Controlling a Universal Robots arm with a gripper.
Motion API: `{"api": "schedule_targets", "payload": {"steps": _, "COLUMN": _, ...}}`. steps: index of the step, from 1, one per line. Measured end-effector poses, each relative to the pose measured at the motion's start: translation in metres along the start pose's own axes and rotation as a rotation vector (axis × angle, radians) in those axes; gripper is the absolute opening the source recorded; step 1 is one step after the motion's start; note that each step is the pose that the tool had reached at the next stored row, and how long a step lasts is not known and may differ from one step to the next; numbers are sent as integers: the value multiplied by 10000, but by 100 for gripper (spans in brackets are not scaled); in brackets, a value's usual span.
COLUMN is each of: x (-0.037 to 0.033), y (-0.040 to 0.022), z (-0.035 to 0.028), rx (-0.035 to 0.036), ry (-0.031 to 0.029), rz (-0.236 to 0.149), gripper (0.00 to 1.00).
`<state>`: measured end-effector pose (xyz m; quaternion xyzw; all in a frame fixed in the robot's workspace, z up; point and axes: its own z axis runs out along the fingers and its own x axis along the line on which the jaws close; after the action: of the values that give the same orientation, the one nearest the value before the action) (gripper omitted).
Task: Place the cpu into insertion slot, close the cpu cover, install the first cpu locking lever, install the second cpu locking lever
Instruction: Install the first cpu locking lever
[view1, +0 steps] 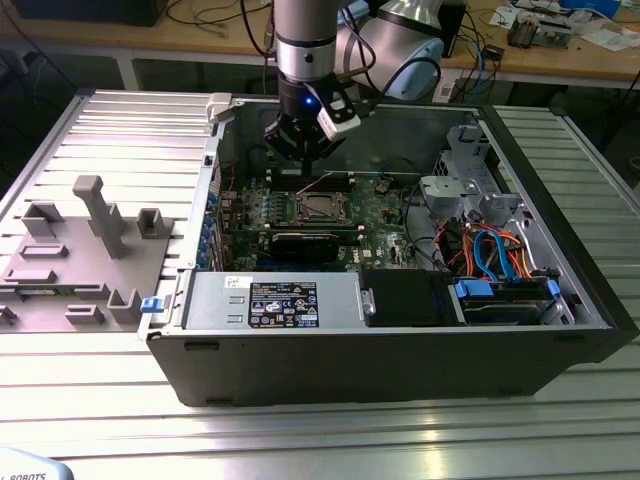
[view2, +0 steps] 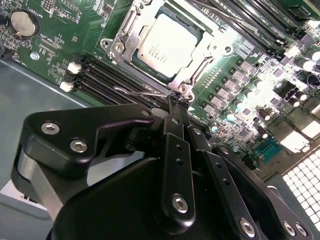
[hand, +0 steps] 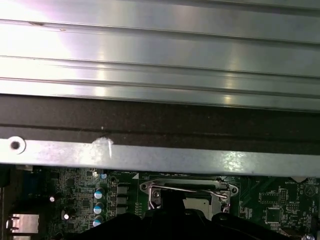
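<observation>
Closest to the lens in the second wrist view is the black gripper, filling the lower half of the frame, its fingers drawn together into a narrow point that comes down right at the near corner of the socket, where a thin wire locking lever runs along the edge. Whether the tips actually pinch that wire or only touch it I cannot tell from here. Just beyond, in the upper middle of that frame, the cpu lies flat in the insertion slot with the cpu cover folded down around it, so the chip looks seated and framed already. In the exterior view the same socket sits at the centre of the green motherboard inside the open computer case, with the arm hanging over its far side in the upper middle of the frame. My worry is the lever: it is springy and thin, and with so little finger on it the wire could slip off the tips and snap back, or miss its catch and leave the cover unclamped. A push slightly off line could also drive the fingertips into the dark memory slots right beside the socket, or scrape the board.
</observation>
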<state>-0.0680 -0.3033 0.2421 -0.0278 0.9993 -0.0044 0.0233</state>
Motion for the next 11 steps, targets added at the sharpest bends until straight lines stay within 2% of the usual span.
{"api": "schedule_targets", "payload": {"steps": 11, "x": -23, "y": -1, "z": 26, "rx": 0, "ry": 0, "rz": 1, "gripper": 11}}
